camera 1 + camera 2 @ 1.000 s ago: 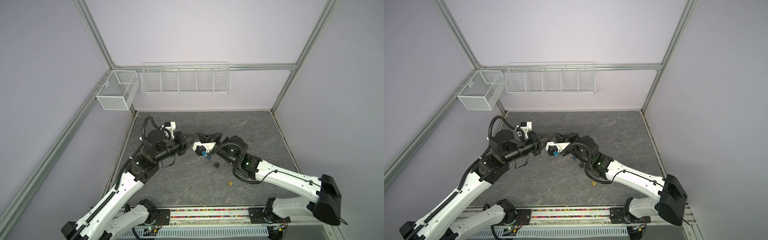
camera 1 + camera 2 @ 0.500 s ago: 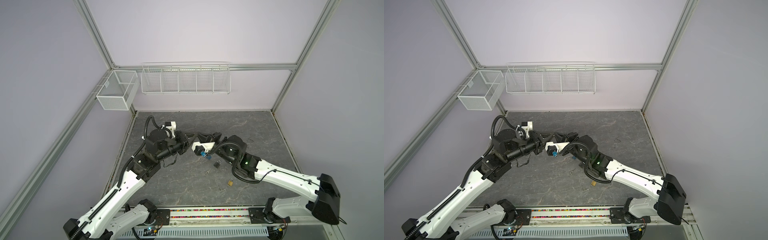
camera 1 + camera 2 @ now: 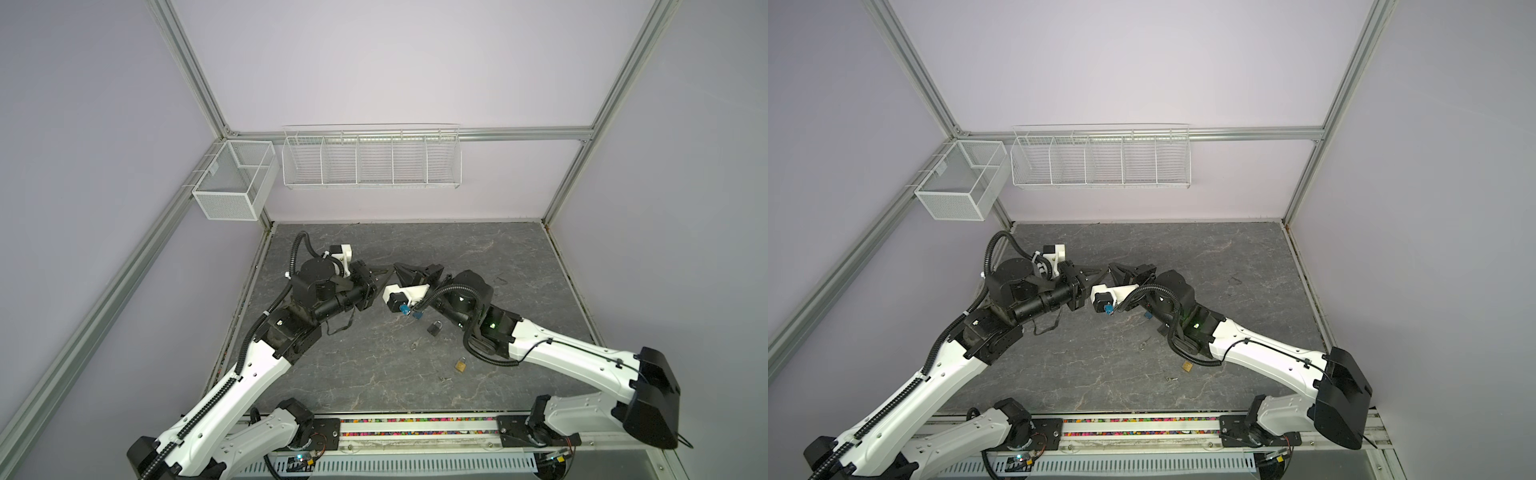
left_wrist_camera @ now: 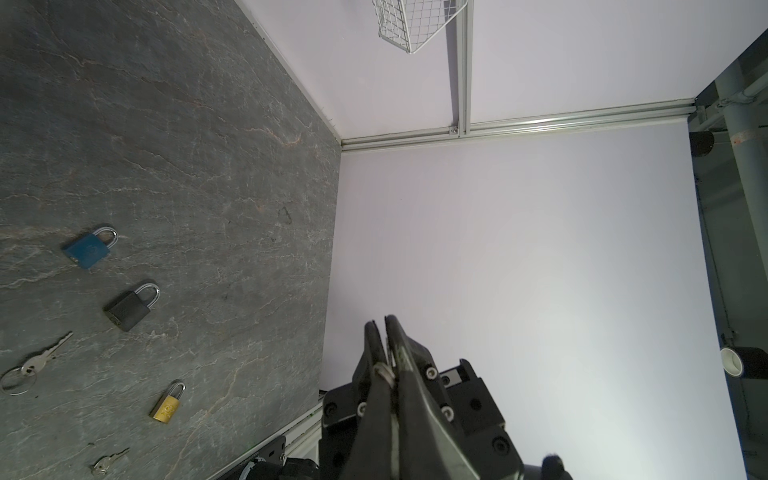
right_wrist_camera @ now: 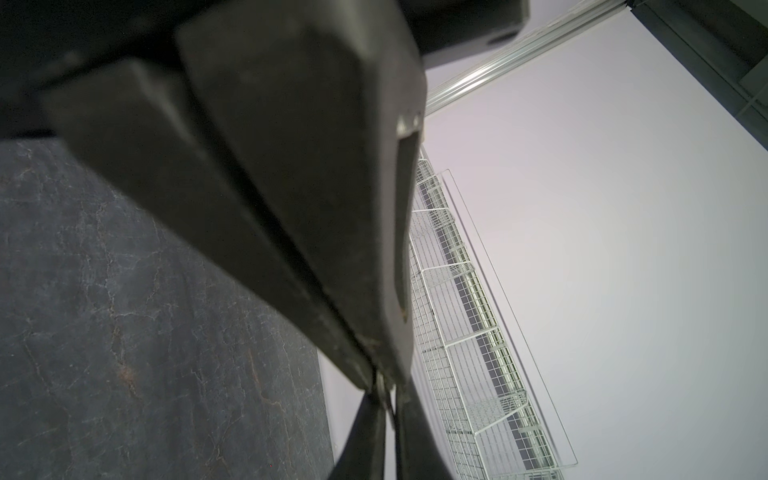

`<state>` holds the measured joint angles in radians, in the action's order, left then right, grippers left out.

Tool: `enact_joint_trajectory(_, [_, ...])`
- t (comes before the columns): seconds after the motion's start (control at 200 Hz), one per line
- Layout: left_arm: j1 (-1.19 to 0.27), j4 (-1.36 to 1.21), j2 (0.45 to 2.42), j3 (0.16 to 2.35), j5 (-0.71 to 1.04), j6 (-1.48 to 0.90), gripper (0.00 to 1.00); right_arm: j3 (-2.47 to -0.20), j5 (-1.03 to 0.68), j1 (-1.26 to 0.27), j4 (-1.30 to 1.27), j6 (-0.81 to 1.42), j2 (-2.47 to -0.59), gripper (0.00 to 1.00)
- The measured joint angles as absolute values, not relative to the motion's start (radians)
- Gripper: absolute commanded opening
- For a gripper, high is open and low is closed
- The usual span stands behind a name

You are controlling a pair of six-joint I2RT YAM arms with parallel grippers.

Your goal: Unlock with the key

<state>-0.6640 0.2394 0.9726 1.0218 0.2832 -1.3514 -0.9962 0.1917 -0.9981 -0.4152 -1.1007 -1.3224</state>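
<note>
My two grippers meet tip to tip in the air above the back middle of the table, left gripper facing right gripper. Both are shut. A small metal key is pinched where the tips touch. In the left wrist view its thin ring shows between the pressed dark fingers. Most of the key is hidden by the fingers. Three shut padlocks lie on the table below: blue, black and brass.
A key on a ring and a small key bunch lie near the padlocks, under the right arm. A white wire rack and a mesh box hang on the back and left walls.
My left gripper has barely moved and still touches the right gripper's tips. The right arm has stayed almost still.
</note>
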Motion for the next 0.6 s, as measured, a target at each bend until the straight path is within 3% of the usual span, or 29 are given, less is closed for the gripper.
enact_joint_trajectory(0.36, [-0.667, 0.199, 0.97, 1.0, 0.26, -1.353, 0.0, -1.003, 0.166, -1.009, -0.416, -1.091, -1.322, 0.32])
enact_joint_trajectory(0.6, [-0.668, 0.186, 0.97, 1.0, 0.248, -1.341, 0.0, -1.016, 0.131, -1.008, -0.39, -1.058, -1.307, 0.4])
